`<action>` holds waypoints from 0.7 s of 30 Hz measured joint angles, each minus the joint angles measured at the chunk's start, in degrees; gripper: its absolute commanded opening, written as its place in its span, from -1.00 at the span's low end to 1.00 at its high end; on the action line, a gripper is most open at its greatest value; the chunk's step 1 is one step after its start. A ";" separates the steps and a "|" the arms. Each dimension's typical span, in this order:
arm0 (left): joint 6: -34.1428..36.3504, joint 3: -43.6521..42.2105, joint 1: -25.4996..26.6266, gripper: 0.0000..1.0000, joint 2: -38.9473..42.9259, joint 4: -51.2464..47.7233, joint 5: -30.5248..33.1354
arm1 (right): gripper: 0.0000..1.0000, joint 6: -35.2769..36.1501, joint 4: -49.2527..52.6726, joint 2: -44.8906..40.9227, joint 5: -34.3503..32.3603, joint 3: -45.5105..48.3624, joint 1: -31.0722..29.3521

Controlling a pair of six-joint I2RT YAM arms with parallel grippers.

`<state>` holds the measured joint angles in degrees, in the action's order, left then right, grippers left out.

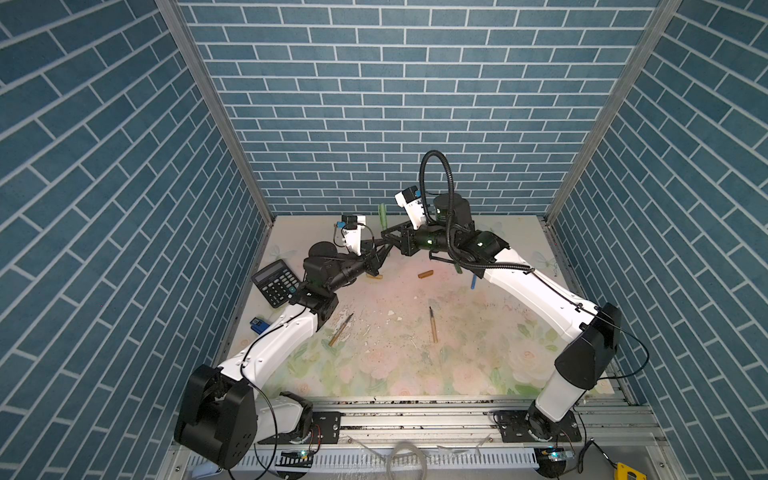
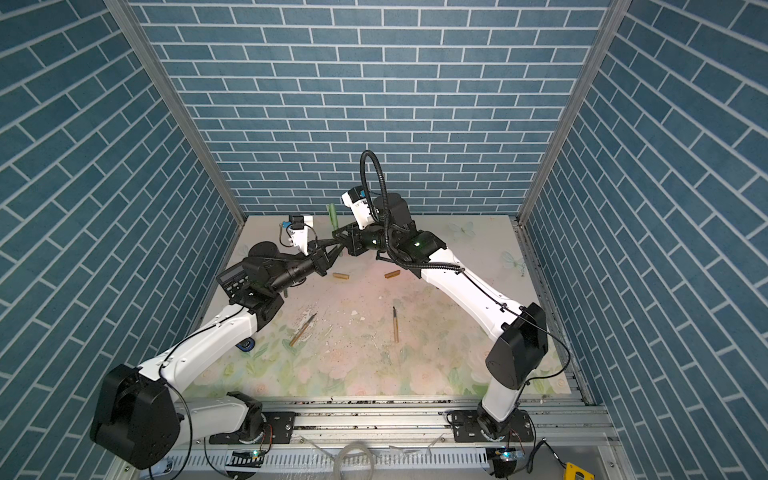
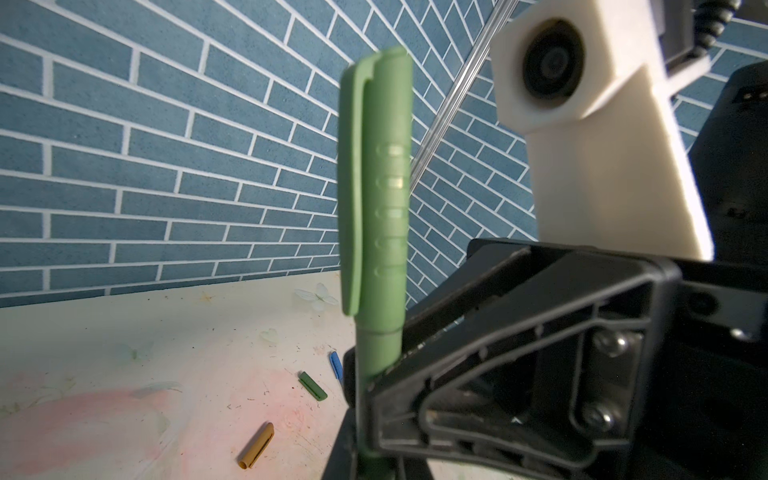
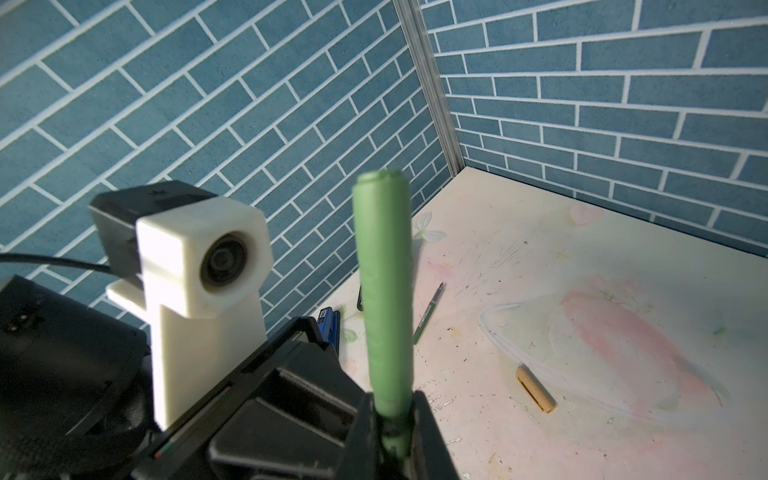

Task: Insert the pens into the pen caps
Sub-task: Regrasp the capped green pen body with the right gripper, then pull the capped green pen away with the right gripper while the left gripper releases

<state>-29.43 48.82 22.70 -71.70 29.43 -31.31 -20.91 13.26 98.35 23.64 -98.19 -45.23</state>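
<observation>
No text can be read. The calculator [image 1: 276, 282], at 9 o'clock on the table [image 1: 415, 365], has key markings too small to make out. A pale patch on the loose green pen [image 4: 428, 316] is blurred.

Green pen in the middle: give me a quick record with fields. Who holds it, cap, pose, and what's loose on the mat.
held by: left end effector and right end effector, both shut on the capped green pen
cap: on, clip showing
pose: upright, off the mat
loose pens: two tan pens; uncapped green pen
loose caps: two tan caps; blue cap; dark green cap
</observation>
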 measured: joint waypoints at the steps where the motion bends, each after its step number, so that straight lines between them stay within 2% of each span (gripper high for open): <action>1: -0.13 0.00 -0.02 -0.70 0.00 0.00 0.00 | -0.84 0.00 -0.02 0.00 -0.02 0.00 0.00; 4: 0.11 0.00 0.02 -0.03 0.00 0.02 -0.11 | -0.85 -0.26 -0.87 0.00 -0.13 0.04 0.00; 7: -0.17 0.00 0.11 0.43 0.00 -0.44 -0.96 | -0.86 -0.31 -2.19 -0.04 -0.90 0.20 -0.07; 9: -0.07 0.00 0.13 0.59 0.00 -0.92 -1.86 | -0.86 -0.24 -2.23 -0.09 -1.64 0.13 -0.07; 16: -0.42 0.11 0.57 0.70 -0.04 -0.87 -4.79 | -0.86 0.42 1.88 0.26 -6.23 -5.27 0.98; 21: 0.00 0.11 0.59 0.71 0.55 -2.45 -0.68 | -0.87 0.33 2.62 -0.37 -9.60 -7.89 5.29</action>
<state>-29.43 48.93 23.29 -71.16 26.98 -31.99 -20.58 15.88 97.97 14.04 -106.08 -39.94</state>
